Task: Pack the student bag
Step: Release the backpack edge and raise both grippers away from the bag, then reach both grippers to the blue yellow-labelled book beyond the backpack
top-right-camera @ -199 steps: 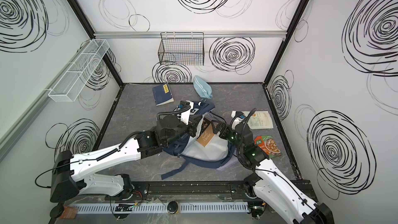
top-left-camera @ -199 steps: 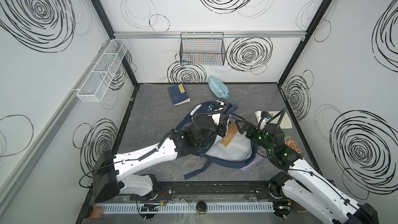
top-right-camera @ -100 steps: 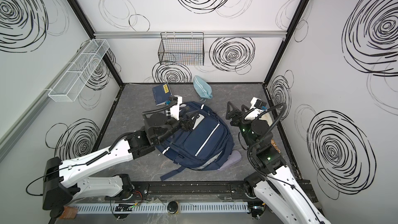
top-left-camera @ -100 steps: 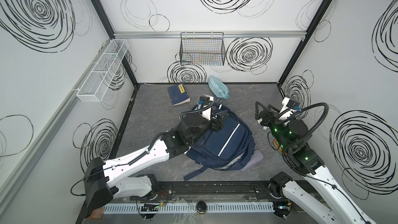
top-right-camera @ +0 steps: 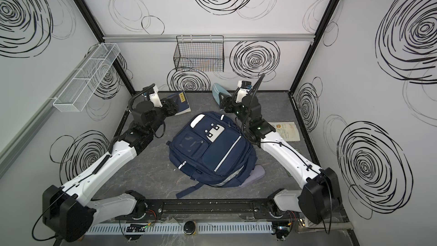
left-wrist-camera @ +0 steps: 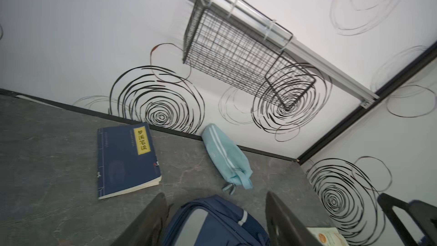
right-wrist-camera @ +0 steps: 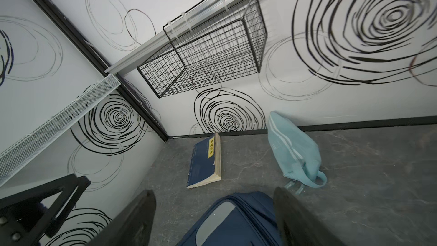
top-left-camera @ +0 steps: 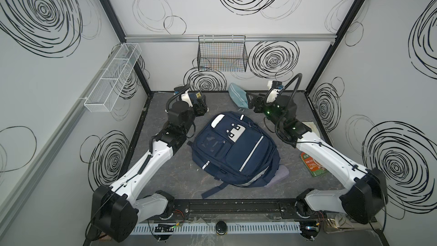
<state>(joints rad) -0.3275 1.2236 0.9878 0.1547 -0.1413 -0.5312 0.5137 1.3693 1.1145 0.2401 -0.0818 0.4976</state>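
Note:
The student bag (top-left-camera: pixel 234 152) (top-right-camera: pixel 212 150), navy with silver stripes and a white dotted patch, lies flat and front up in the middle of the table. My left gripper (top-left-camera: pixel 203 108) (top-right-camera: pixel 176 108) hangs raised at the back left, beyond the bag's top corner, open and holding nothing. My right gripper (top-left-camera: pixel 251 102) (top-right-camera: pixel 224 104) hangs raised at the back right, also open and holding nothing. In the left wrist view the bag's top (left-wrist-camera: pixel 212 223) shows below and between the spread fingers (left-wrist-camera: pixel 151 218). The right wrist view shows the same bag top (right-wrist-camera: pixel 236 221) between its fingers (right-wrist-camera: pixel 295 216).
A blue book (top-right-camera: pixel 182 101) (left-wrist-camera: pixel 125 159) and a light blue pouch (top-left-camera: pixel 237 94) (right-wrist-camera: pixel 293 152) lie by the back wall. A snack packet (top-left-camera: pixel 313 164) and a printed sheet (top-right-camera: pixel 286 130) lie on the right. A black wire basket (top-left-camera: pixel 222 55) hangs on the back wall, a white mesh shelf (top-left-camera: pixel 113 79) on the left wall.
Both grippers were down at the opened bag; they have lifted away towards the back. The left gripper opened. The bag now lies flat, front up.

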